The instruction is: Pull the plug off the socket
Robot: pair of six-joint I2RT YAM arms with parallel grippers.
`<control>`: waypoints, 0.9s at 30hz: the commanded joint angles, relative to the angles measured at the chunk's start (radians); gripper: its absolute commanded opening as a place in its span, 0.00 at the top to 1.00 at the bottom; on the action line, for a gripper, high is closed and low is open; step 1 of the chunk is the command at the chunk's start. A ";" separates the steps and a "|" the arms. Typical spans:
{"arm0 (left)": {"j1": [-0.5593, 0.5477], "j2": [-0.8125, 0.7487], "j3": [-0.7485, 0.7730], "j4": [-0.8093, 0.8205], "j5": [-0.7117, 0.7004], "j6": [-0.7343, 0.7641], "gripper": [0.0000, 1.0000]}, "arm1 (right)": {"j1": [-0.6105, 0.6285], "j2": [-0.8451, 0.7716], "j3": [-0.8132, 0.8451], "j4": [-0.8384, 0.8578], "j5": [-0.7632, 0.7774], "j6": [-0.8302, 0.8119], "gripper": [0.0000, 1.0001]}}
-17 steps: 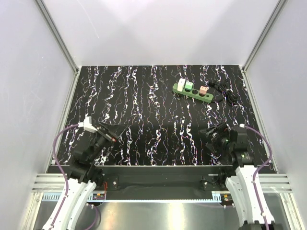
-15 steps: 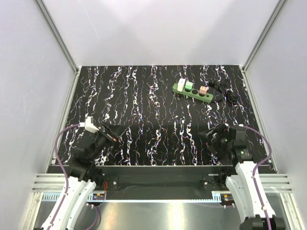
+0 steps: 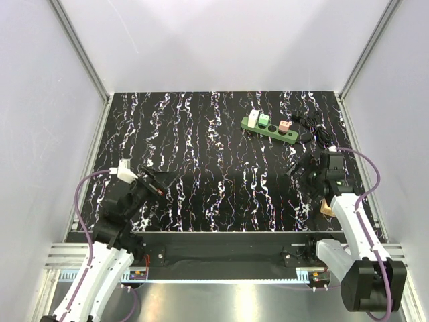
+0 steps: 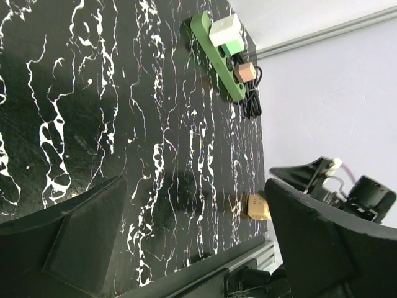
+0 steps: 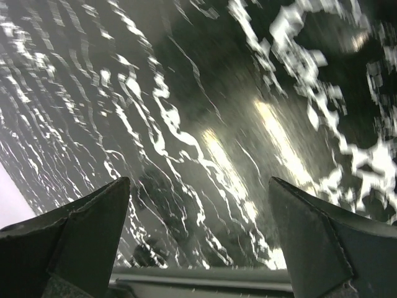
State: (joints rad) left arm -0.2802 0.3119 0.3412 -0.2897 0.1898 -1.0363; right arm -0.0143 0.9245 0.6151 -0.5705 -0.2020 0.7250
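The green power strip [image 3: 270,130] lies at the far right of the black marbled table, with a white-and-green plug [image 3: 255,119] at its left end and a small pink plug [image 3: 285,125] near its right end. Its black cord [image 3: 315,129] is coiled to the right. The strip [image 4: 214,56], white plug [image 4: 224,31] and pink plug [image 4: 245,71] also show in the left wrist view. My left gripper [image 3: 159,182] is open and empty at the near left, far from the strip. My right gripper [image 3: 299,171] is open and empty, short of the strip's right end.
A small tan block [image 3: 326,206] lies on the table by the right arm near the front edge; it also shows in the left wrist view [image 4: 258,207]. Pale walls enclose the table on three sides. The right wrist view shows only blurred table surface [image 5: 205,143].
The right arm has swung forward and to the right, toward the cord, uncovering the tan block. The left arm has stayed almost in place. Both grippers stay open.
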 commanded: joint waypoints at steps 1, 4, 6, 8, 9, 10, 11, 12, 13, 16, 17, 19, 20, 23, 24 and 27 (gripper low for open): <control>0.004 0.051 0.039 0.096 0.089 0.016 0.01 | -0.003 -0.003 0.067 0.110 0.019 -0.111 0.00; 0.004 0.113 0.071 0.115 0.150 0.082 0.01 | -0.004 0.017 0.086 0.181 0.015 -0.113 0.00; 0.004 0.148 0.094 0.122 0.177 0.129 0.01 | -0.003 0.051 0.089 0.250 0.007 -0.090 0.00; 0.003 0.197 0.134 0.123 0.204 0.194 0.01 | -0.003 0.079 0.078 0.352 0.022 -0.038 0.00; 0.003 0.213 0.143 0.129 0.209 0.208 0.01 | -0.003 0.112 0.062 0.394 0.033 -0.015 0.00; 0.001 0.236 0.156 0.135 0.220 0.223 0.01 | -0.003 0.132 0.055 0.435 0.047 0.013 0.00; -0.002 0.246 0.157 0.162 0.227 0.231 0.01 | -0.003 0.154 0.051 0.516 0.085 0.074 0.00; -0.005 0.262 0.159 0.178 0.234 0.240 0.01 | -0.003 0.196 0.037 0.561 0.098 0.103 0.00; -0.016 0.271 0.157 0.193 0.244 0.260 0.01 | -0.003 0.220 0.028 0.648 0.104 0.129 0.00; -0.045 0.309 0.150 0.239 0.250 0.321 0.01 | -0.003 0.333 0.003 0.966 0.096 0.204 0.00; -0.053 0.322 0.148 0.245 0.249 0.334 0.02 | -0.003 0.365 0.023 1.076 0.107 0.208 0.00; -0.077 0.361 0.133 0.253 0.237 0.351 0.03 | -0.003 0.465 0.066 1.118 0.165 0.205 0.00; -0.089 0.377 0.127 0.286 0.238 0.351 0.05 | -0.003 0.529 0.112 1.120 0.189 0.203 0.00; -0.151 0.449 0.119 0.336 0.232 0.329 0.09 | -0.003 0.649 0.147 1.208 0.245 0.221 0.01; -0.189 0.485 0.133 0.343 0.220 0.317 0.11 | -0.003 0.677 0.149 1.242 0.254 0.237 0.00; -0.263 0.545 0.185 0.346 0.159 0.312 0.11 | -0.003 0.749 0.178 1.310 0.263 0.255 0.00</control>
State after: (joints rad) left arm -0.4862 0.8173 0.4595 -0.0296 0.3885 -0.7334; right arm -0.0143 1.6306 0.7410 0.5655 -0.0105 0.9474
